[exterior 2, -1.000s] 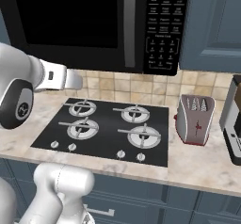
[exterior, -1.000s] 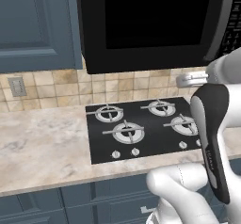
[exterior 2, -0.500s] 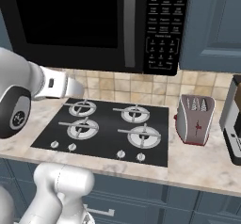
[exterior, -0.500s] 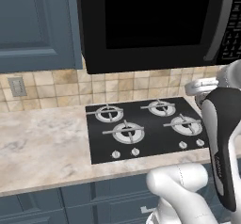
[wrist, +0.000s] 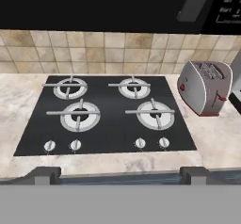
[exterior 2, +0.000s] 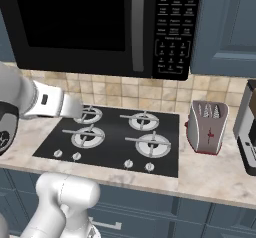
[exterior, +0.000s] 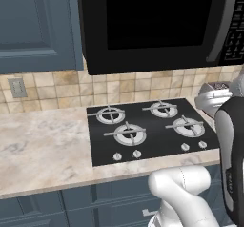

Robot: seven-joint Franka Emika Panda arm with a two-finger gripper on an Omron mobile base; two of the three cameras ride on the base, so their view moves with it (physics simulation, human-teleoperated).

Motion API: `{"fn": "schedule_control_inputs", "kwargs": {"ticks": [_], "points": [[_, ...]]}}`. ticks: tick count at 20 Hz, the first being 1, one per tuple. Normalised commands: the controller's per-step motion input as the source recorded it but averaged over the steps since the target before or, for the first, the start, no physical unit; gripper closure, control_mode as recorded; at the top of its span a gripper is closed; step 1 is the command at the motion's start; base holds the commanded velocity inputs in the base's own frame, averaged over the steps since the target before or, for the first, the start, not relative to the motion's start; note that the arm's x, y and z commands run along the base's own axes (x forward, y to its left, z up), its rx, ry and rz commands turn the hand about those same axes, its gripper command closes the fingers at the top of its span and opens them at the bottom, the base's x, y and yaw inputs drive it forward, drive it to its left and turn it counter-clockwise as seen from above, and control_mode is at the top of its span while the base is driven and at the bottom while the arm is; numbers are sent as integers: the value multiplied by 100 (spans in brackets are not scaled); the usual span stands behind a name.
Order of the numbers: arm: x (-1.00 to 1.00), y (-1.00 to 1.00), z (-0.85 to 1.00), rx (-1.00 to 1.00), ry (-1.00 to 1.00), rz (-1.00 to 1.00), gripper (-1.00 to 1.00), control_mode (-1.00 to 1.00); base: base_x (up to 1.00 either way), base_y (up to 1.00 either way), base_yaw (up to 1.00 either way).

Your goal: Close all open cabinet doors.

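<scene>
Hanging flush above the counter, the cabinet doors are showing at the edges of the base views: one slate-blue upper cabinet door (exterior: 35,25) is sitting to the left of the microwave (exterior: 157,23) in the left base view, and another upper door (exterior 2: 227,27) is sitting to the right of the microwave in the right base view. Both are looking shut, flat against their frames. Lower drawer fronts (exterior 2: 150,217) are running beneath the counter edge.

Below the microwave, a black four-burner cooktop (wrist: 106,117) is lying set into the marbled countertop (exterior: 43,147), with its knobs lined along the front edge. A silver and red toaster (wrist: 204,86) is standing just to the right of the cooktop, near a dark appliance (exterior 2: 248,127) at the frame edge. A wall outlet (exterior: 17,87) is sitting on the tiled backsplash.

The gripper (wrist: 120,175) is looking down over the cooktop, its two dark fingertips (wrist: 44,174) standing wide apart with nothing between them.
</scene>
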Motion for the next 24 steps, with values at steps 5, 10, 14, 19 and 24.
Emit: {"fn": "schedule_control_inputs", "kwargs": {"ticks": [5, 10, 14, 19, 24], "points": [[-23, -13, -16, 0, 0, 0, -100, -100, 0, 0, 0], [-22, -8, -8, 0, 0, 0, -100, 100, -32, -13, 0], [0, 0, 0, 0, 0, 0, -100, 100, -99, -41, 0], [0, 0, 0, 0, 0, 0, -100, 100, -100, -54, -3], [0, 0, 0, 0, 0, 0, -100, 100, -58, -56, -7]]}}
